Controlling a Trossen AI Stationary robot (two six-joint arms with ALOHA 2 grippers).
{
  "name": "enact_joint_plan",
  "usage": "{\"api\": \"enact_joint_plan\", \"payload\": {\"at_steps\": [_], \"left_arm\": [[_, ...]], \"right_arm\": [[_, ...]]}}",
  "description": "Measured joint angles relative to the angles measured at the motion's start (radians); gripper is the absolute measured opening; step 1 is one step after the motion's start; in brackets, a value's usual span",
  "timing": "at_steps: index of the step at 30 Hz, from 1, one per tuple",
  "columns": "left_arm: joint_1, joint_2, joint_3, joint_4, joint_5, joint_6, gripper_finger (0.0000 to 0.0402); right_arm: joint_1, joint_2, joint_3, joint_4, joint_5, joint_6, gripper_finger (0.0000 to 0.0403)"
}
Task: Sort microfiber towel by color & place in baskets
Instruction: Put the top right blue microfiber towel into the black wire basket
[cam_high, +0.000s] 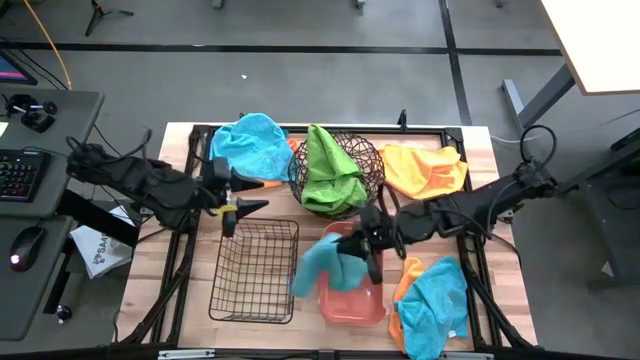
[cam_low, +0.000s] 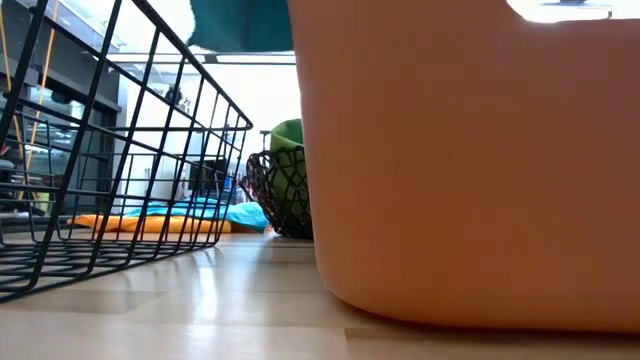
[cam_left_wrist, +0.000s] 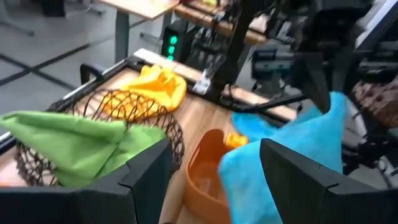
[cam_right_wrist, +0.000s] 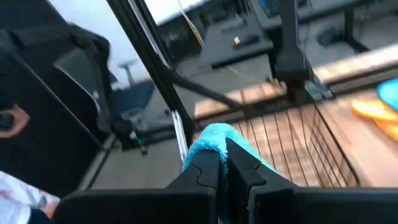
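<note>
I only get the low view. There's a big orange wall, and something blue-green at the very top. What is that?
Observer: The wall is the tub. The thing at the top is a blue towel, which hangs from the right gripper over the tub's edge.
Operator: Is it pinched tight?
Observer: Yes. The right wrist view shows that gripper shut on the towel.
Operator: Where's the other arm?
Observer: The left gripper hovers open just beyond the basket.
</note>
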Motion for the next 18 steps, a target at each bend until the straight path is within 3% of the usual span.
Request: {"api": "enact_joint_plan", "payload": {"at_steps": [8, 18], "left_arm": [[0.0, -0.116, 0.001, 0.213, -0.002, 0.138, 0.0232], [0.0, -0.188, 0.001, 0.261, -0.08, 0.188, 0.0232]], "right_arm": [[-0.088, 0.148, 0.0, 0.435, -0.135, -0.156, 0.0], [-0.16, 0.439, 0.184, 0.621, -0.23, -0.193, 0.0]]}}
